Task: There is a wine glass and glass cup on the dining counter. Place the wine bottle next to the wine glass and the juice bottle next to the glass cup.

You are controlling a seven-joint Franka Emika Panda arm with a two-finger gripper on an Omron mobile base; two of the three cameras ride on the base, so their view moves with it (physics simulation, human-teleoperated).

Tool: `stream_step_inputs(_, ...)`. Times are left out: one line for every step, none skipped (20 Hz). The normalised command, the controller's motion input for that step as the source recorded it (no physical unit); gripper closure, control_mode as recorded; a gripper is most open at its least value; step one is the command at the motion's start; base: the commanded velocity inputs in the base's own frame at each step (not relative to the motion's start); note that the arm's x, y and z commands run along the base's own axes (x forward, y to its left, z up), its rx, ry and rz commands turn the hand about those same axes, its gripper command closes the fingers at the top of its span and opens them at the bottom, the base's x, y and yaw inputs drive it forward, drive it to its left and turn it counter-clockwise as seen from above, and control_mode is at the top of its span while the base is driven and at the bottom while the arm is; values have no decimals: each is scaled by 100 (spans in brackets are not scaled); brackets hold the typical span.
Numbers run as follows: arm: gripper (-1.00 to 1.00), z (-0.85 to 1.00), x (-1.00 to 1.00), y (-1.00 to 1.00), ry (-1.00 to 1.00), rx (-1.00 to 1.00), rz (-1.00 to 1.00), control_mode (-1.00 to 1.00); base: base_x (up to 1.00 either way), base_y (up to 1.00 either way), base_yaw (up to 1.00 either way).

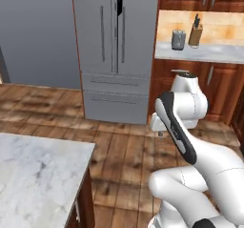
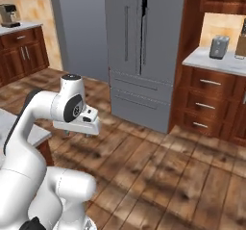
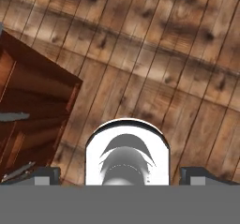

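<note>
Hanging open-fingered and empty, the tool (image 3: 120,175) above wood floor (image 3: 154,68), beside brown cabinet (image 3: 33,120).

The marble top (image 1: 38,174) runs off the left and bottom edges of the left base view, so its full extent cannot be told, and in the right base view the arm hides all but a grey sliver of it. In the hand view the gripper (image 3: 120,177) shows as two dark fingertips (image 3: 44,175) cut by the bottom band; nothing sits between them. The knife block (image 2: 241,41) is cut off by the right edge.
</note>
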Motion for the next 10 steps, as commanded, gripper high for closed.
stream_step_inputs(-100, 0, 0, 0, 0, 0, 0, 100, 94, 0, 0)
stream_step_inputs(-100, 0, 0, 0, 0, 0, 0, 100, 94, 0, 0)
stream_step_inputs(-100, 0, 0, 0, 0, 0, 0, 100, 94, 0, 0)
stream_step_inputs(-100, 0, 0, 0, 0, 0, 0, 100, 94, 0, 0)
stream_step_inputs(-100, 0, 0, 0, 0, 0, 0, 100, 94, 0, 0)
stream_step_inputs(-100, 0, 0, 0, 0, 0, 0, 100, 94, 0, 0)
stream_step_inputs(-100, 0, 0, 0, 0, 0, 0, 100, 94, 0, 0)
stream_step_inputs(-100, 0, 0, 0, 0, 0, 0, 100, 94, 0, 2)
stream_step_inputs(-100, 0, 0, 0, 0, 0, 0, 100, 94, 0, 6)
stream_step_inputs(-100, 0, 0, 0, 0, 0, 0, 100, 94, 1, 10)
